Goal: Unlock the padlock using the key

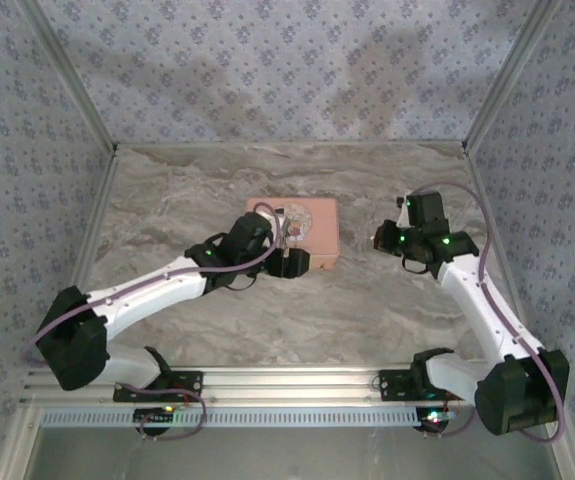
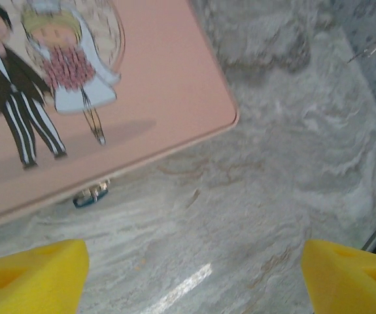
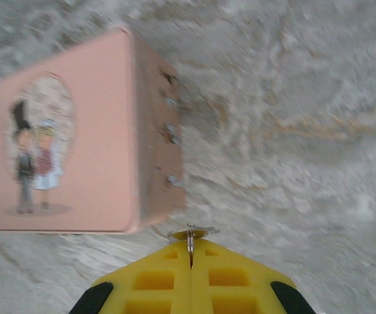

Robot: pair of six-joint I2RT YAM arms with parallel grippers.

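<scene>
The small bluish-grey metal padlock (image 2: 91,195) sits at the near edge of the pink tin box with the cartoon wedding couple on its lid (image 2: 155,78). It is half tucked under the lid's rim and just above the marble-patterned table (image 1: 367,310). The left gripper (image 2: 191,280) hovers just beside it with its yellow foam fingers (image 2: 31,281) spread wide and nothing between them, so the lock is not steadied. The right gripper (image 3: 191,261) is closed tight on the slim dark metal key (image 3: 191,233), pinching it at the very tip of its pads so that only a short stub and the bow stick out. It hangs off the tin's right side, well apart from the padlock. The main risk, as I judge it, is the thin hold on the key: any sideways push against the lock body could twist it in the foam or flick it out. With the padlock unheld, it may also swing or slip further under the rim when the key presses, and the light tin itself could slide. The keyhole cannot be made out, so aligning the key looks uncertain too.
</scene>
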